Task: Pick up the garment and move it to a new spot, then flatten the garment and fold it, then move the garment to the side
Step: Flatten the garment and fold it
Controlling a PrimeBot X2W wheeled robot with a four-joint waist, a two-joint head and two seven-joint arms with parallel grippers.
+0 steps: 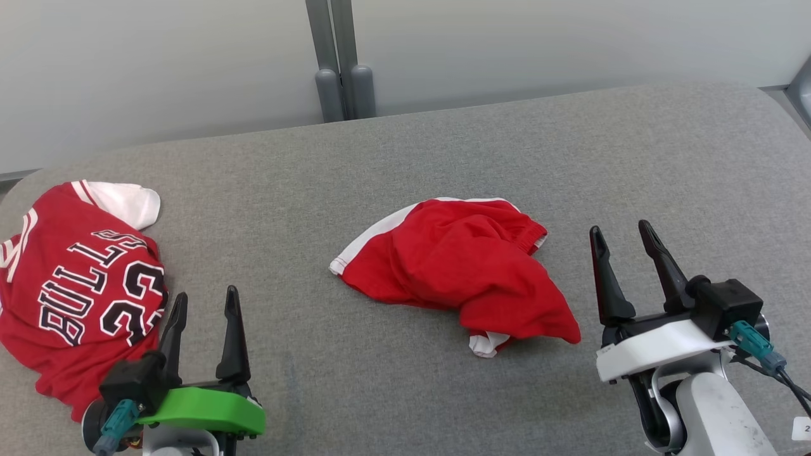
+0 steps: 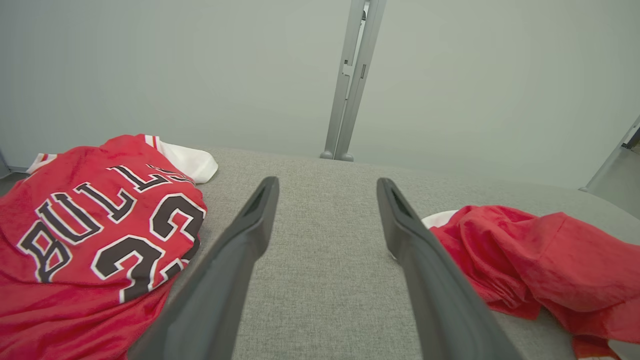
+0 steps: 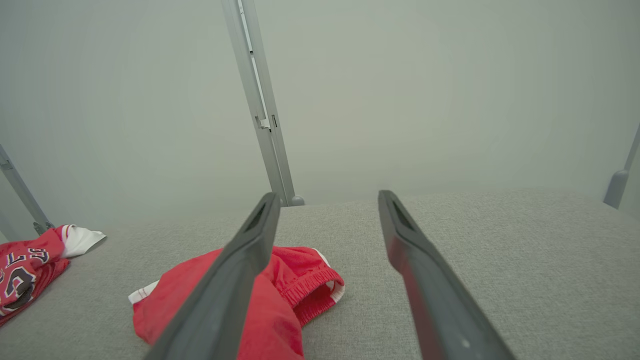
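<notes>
We note a tabletop covered in grey woven fabric, its far corners rounded, with a pale wall behind and a grey post standing just past the far edge. The garment, a pair of red shorts with white side stripes, lies crumpled near the middle of the tabletop, somewhat toward the near edge. A white-trimmed leg opening points at the left edge and the elastic waistband faces the far right corner. A bit of white hem pokes out beneath the heap on its near side. A second item, a red jersey lettered BULLS with black numerals, sits bunched against the left edge, one white sleeve turned toward the far edge. The left pincer, on a green mount, hovers at the near left, its fingers spread apart with nothing between them, close beside the jersey and well apart from the shorts. The right pincer, on a white mount, hovers at the near right, fingers likewise spread and empty, just beside the shorts but not touching them. In the left wrist view we record bare grey fabric between the fingers, the jersey on one side and the shorts on the other.
</notes>
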